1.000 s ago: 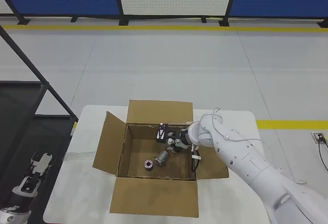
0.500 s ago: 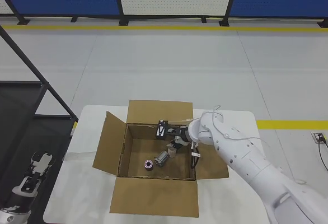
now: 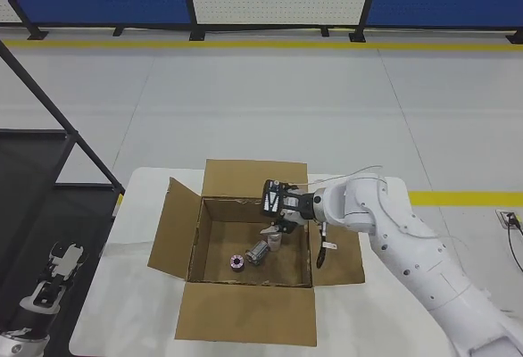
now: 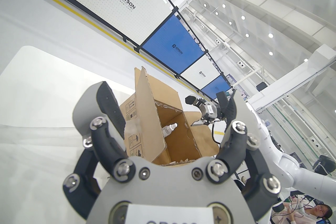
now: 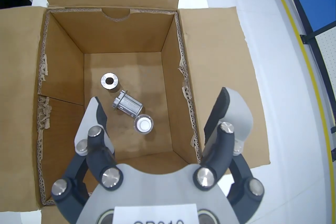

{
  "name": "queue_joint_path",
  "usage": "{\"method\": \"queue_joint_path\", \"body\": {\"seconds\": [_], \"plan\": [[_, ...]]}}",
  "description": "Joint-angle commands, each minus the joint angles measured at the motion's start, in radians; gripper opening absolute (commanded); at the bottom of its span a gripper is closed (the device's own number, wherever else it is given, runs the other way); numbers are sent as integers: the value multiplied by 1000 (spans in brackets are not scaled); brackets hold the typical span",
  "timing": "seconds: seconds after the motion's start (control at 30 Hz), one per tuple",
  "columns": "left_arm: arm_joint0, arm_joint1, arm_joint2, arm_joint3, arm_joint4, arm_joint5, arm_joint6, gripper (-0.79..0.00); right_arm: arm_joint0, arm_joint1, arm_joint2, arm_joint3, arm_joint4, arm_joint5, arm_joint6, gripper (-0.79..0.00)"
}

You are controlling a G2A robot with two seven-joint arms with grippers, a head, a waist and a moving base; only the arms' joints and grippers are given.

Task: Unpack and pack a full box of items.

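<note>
An open cardboard box (image 3: 210,234) stands on the white table (image 3: 136,268). On its floor lie a short metal ring (image 5: 109,81), a splined metal cylinder (image 5: 126,104) and a small clear-capped bottle (image 5: 143,124), close together. In the top view they are the ring (image 3: 236,262), the cylinder (image 3: 258,253) and the bottle (image 3: 274,241). My right gripper (image 5: 160,112) hangs open and empty above the box, over its far right part (image 3: 275,198). My left gripper (image 4: 170,109) is open and empty, low beside the table's left edge (image 3: 65,256), facing the box (image 4: 157,114).
All the box flaps are folded outward; the near flap (image 3: 245,312) covers the table's front middle. A black frame (image 3: 56,170) stands left of the table. Bare table shows on both sides of the box.
My right gripper has risen out of the box and shifted toward the right, now empty. The three items and the left arm have not moved.
</note>
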Motion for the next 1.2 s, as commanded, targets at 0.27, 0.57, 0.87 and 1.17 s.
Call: {"method": "queue_joint_path", "body": {"seconds": [0.27, 0.57, 0.87, 1.17], "plan": [[-29, 5, 22, -8, 76, 50, -22, 0, -15, 3, 11, -1, 14, -17, -29, 0], [-157, 23, 168, 3, 347, 143, -172, 0, -82, 59, 155, -16, 85, -161, -175, 0], [-230, 31, 295, 19, 423, 152, -267, 0, -284, 206, 340, -140, 331, -161, -228, 0], [-270, 36, 384, 3, 471, 162, -306, 0, -379, 283, 392, -230, 496, -161, -210, 0]]}}
